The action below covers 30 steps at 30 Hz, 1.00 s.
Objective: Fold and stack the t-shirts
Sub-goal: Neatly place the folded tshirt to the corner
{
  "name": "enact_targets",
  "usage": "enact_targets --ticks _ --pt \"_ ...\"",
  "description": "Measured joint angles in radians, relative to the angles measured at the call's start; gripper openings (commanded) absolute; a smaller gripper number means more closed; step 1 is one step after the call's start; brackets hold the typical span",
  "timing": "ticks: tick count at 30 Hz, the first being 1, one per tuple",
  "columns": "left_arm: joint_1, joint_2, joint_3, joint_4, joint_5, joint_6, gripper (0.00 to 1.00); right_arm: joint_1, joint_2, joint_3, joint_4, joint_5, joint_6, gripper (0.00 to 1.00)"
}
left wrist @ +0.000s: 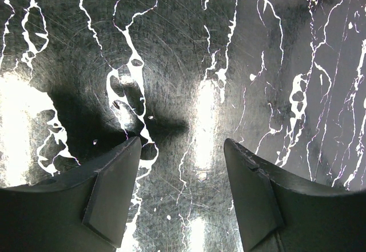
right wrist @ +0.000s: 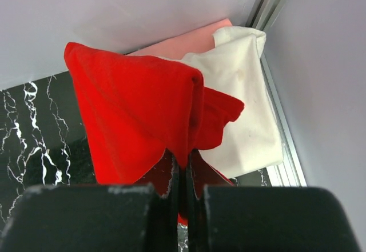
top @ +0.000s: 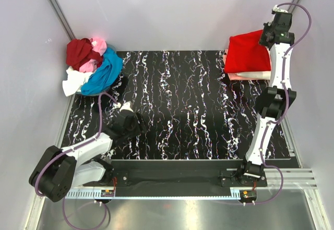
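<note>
A bright red t-shirt (top: 249,51) hangs folded over the stack at the table's far right corner, and my right gripper (top: 267,36) is shut on its edge. In the right wrist view the red cloth (right wrist: 131,115) is pinched between the fingers (right wrist: 184,178), draping over a cream shirt (right wrist: 246,120) and a salmon one (right wrist: 194,38). At the far left corner lies a loose heap: dark red (top: 79,51), pink (top: 97,46), blue (top: 103,74) and white (top: 72,82) shirts. My left gripper (top: 125,110) hovers open over bare table near the heap; nothing lies between its fingers (left wrist: 182,166).
The black marbled table (top: 182,99) is walled by grey panels at the back and sides. A metal rail (top: 295,152) runs along the right edge, close to the stack. Both arm bases sit at the near edge.
</note>
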Motion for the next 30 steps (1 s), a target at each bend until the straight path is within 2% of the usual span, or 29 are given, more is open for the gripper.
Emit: enact_targets --ticks 5,8,9,10,11,16,23,27,30 --pt "0.000 0.000 0.000 -0.001 -0.002 0.000 0.64 -0.026 0.021 0.018 0.039 -0.005 0.025 0.01" --pt "0.000 -0.008 0.000 -0.011 -0.003 -0.001 0.63 -0.048 0.060 0.018 0.137 0.037 0.043 0.10" --pt "0.000 -0.019 -0.005 -0.015 -0.005 -0.004 0.63 -0.055 0.077 0.016 0.181 0.057 0.058 0.33" --pt "-0.001 -0.041 -0.018 -0.016 -0.008 -0.007 0.63 -0.061 0.095 0.010 0.229 0.077 0.082 0.62" --pt "-0.001 -0.073 -0.033 -0.024 -0.013 -0.013 0.63 -0.068 0.114 0.001 0.280 0.097 0.109 0.99" --pt "-0.001 -0.222 -0.100 -0.056 -0.034 -0.038 0.64 -0.083 0.191 -0.070 0.428 0.143 0.217 1.00" --pt "-0.003 -0.205 -0.101 -0.056 -0.040 -0.045 0.63 -0.041 0.211 -0.187 0.433 0.282 0.235 1.00" --pt "-0.004 -0.204 -0.101 -0.056 -0.042 -0.045 0.64 -0.025 0.159 -0.203 0.417 0.335 0.278 1.00" --pt "-0.004 -0.204 -0.101 -0.056 -0.043 -0.045 0.64 -0.020 0.034 -0.288 0.419 0.331 0.330 1.00"
